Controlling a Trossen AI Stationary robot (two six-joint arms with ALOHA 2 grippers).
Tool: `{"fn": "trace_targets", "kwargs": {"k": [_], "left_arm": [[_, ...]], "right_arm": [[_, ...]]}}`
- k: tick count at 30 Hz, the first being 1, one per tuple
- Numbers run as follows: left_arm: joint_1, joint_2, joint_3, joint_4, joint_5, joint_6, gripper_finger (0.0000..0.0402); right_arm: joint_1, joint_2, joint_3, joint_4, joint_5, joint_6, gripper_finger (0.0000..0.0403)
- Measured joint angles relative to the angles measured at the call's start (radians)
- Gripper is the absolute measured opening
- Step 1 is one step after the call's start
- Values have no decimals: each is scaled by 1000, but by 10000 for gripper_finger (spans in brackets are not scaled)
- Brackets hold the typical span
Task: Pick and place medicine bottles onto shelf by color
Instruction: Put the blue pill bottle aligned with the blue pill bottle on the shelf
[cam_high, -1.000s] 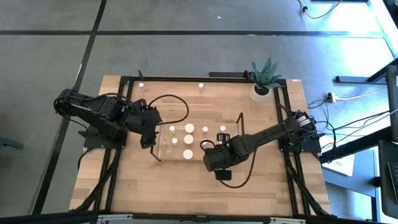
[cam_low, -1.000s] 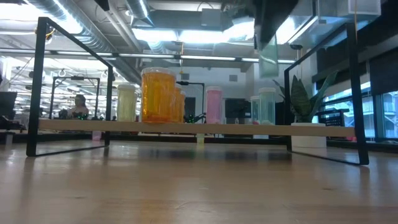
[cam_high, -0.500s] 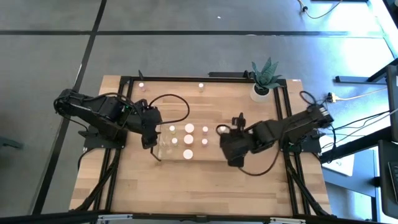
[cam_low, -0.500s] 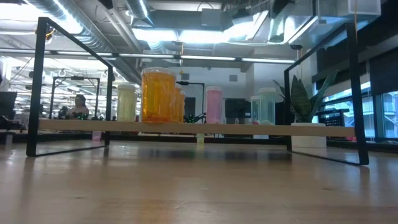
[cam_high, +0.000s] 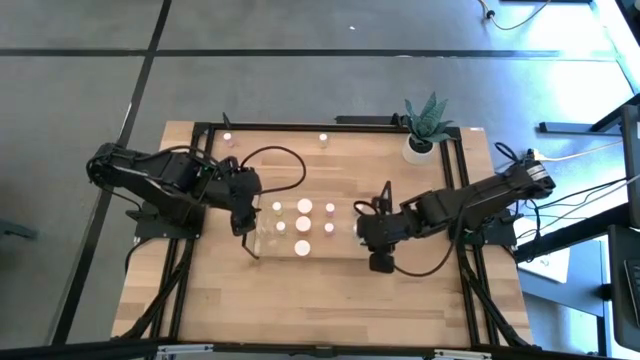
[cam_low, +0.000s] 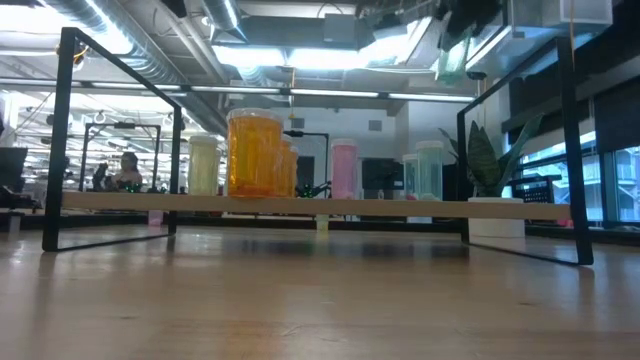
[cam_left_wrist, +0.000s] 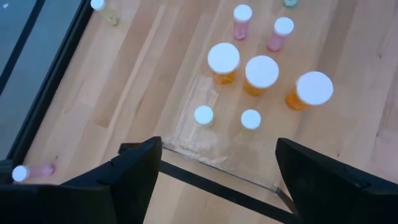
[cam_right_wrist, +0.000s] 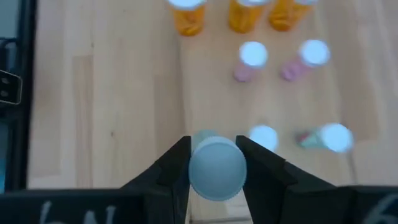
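The clear shelf (cam_high: 386, 196) stands mid-table and carries several white-capped bottles: orange (cam_left_wrist: 261, 74), pink (cam_left_wrist: 280, 31) and small pale ones (cam_left_wrist: 203, 114). My right gripper (cam_high: 362, 232) hovers over the shelf's right end, shut on a green bottle (cam_right_wrist: 216, 168), which also shows high up in the low view (cam_low: 452, 55). My left gripper (cam_left_wrist: 217, 186) is open and empty at the shelf's left end (cam_high: 247, 220). Two loose bottles (cam_high: 228, 138) (cam_high: 323, 138) stand at the table's far edge. My right gripper pinches the green bottle by its top end, at the sides of its pale cap (cam_right_wrist: 193, 169), between the two fingers. The fingers come from above, pointing down. The bottle hangs below them, slightly tilted, lifted clear above the shelf.
A white pot with a plant (cam_high: 421, 146) stands at the table's far right corner. A black metal frame (cam_high: 330, 127) runs round the table top. Bare wood lies between the shelf and the near edge (cam_high: 300, 300).
My right gripper has carried the green bottle toward the table's right edge and upward, from over the shelf's near middle to its right end. The bottle has stayed in the hold.
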Motion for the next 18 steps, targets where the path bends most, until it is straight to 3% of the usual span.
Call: {"fn": "trace_targets", "kwargs": {"k": [18], "left_arm": [[11,0,0,1,1,2,309]], "right_arm": [[-15,200,-1,91,-58,-98,121]]}}
